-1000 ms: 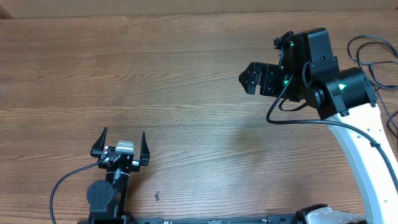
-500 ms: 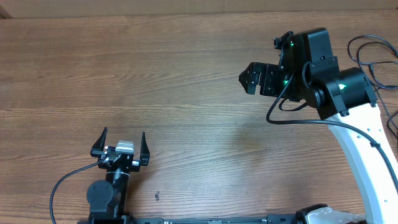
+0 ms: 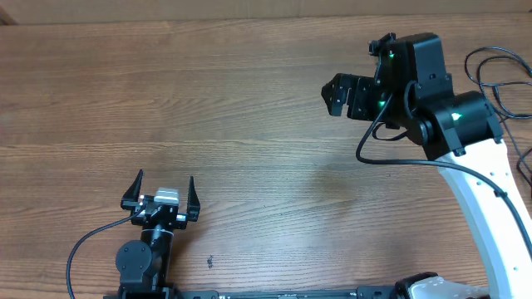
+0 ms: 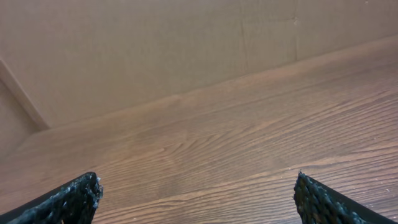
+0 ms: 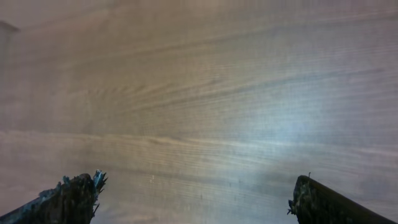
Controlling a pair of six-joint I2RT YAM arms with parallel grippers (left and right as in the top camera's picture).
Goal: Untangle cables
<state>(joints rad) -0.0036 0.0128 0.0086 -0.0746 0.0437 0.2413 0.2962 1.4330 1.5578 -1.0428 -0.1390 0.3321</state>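
At the lower left of the overhead view, the left claw [image 3: 163,191] sits low over the wooden surface [image 3: 249,124] with its fingers spread wide and gripping nothing. Farther up, right of centre, the right claw [image 3: 335,95] points left. Its wrist view shows the two tips far apart, with only wood grain between them. The cables [image 3: 507,83], thin black cords, lie looped at the upper right edge beyond the right arm [image 3: 465,124], well apart from both claws.

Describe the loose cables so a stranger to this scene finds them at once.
Go to the wooden table's right edge, past the right arm. The cables loop there, thin and black. Unlike the arm's thicker wire, they lie loose on the wood.
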